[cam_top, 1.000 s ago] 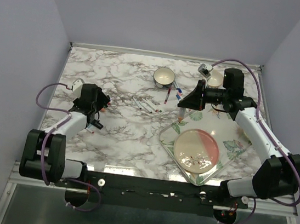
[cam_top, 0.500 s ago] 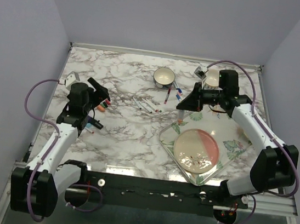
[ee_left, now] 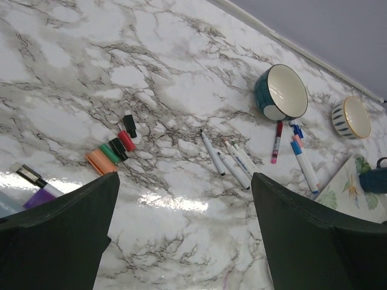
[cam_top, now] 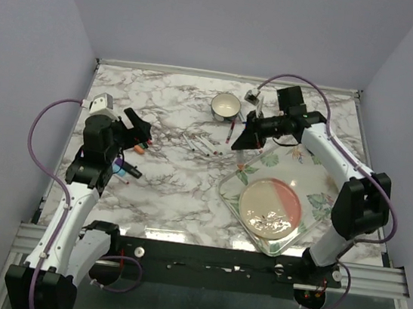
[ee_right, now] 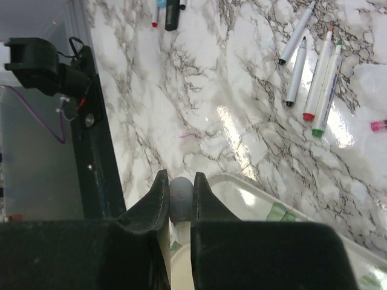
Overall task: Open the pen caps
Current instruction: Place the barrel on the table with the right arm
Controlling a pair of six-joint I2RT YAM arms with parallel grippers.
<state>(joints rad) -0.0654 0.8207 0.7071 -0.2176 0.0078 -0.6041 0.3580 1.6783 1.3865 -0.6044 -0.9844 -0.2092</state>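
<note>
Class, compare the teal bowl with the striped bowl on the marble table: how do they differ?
The teal bowl is dark teal outside with a pale round spot; the striped bowl has blue and white stripes. The teal bowl looks larger than the striped bowl. Both stand upright, with pale insides.

No legible text, brand, number or sign in any view, pen caps point(ee_left: 126, 140) plain coloured, pen barrels point(ee_left: 213, 154) too small to read, tray point(ee_left: 346, 181) leaf pattern only.

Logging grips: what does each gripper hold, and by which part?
Right gripper pinches a pen at its grey end; left gripper is open, holding nothing.
</note>
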